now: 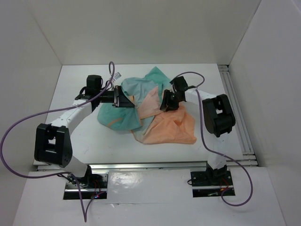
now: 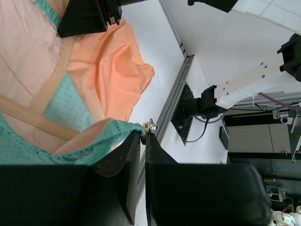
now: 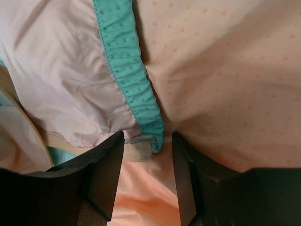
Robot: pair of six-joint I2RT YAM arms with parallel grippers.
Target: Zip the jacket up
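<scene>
The jacket lies crumpled mid-table, teal at the left and back, peach at the right. My left gripper sits at its left side. In the left wrist view its jaws are pressed almost together on the teal hem, with a small metal zipper piece at the fingertips. My right gripper rests on the jacket's middle. In the right wrist view it is open, its fingers astride the end of a teal elastic band and a beige tape strip on peach fabric.
White walls enclose the table. An aluminium rail runs along the right edge. A purple cable loops off the left arm and another off the right arm. A small white tag lies behind the left gripper.
</scene>
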